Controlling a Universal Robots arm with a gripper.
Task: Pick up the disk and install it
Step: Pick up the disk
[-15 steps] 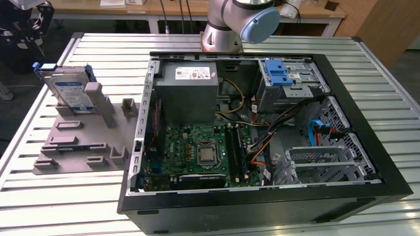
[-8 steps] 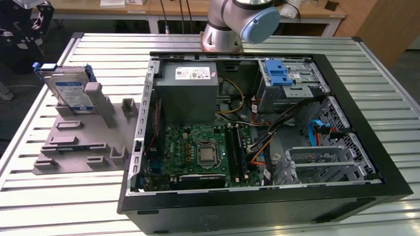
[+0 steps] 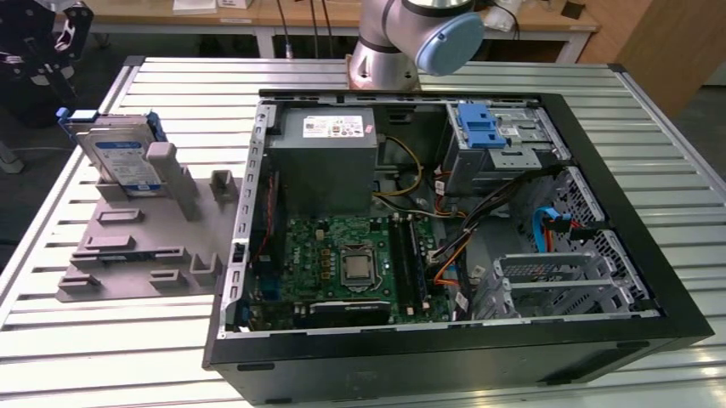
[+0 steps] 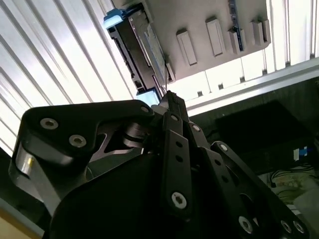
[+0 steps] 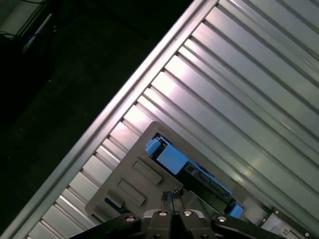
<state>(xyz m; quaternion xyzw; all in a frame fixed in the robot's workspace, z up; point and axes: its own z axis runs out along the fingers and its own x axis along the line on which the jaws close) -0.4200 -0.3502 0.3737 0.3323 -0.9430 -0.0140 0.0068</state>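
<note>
I see the flat silver-grey disk (image 3: 117, 155) with its blue-and-white label and blue plastic carrier frame standing on edge in a slot of the grey slotted fixture plate (image 3: 125, 255). The plate lies on the ribbed aluminium table (image 3: 102, 357), just beside the open black computer case (image 3: 454, 361), off the case's side wall on the exterior view's left. The disk looks taller than wide, so its long axis seems to run roughly upward, leaning slightly. Its thin top edge runs towards the case, and the label face looks along that wall towards the case's nearer black end. In the first wrist view the black gripper (image 5: 172, 195) hangs above the disk, its fingertips pressed together with nothing between them. In the second wrist view the closed tips line up with one blue end of the carrier, and I cannot tell whether they touch it.
</note>
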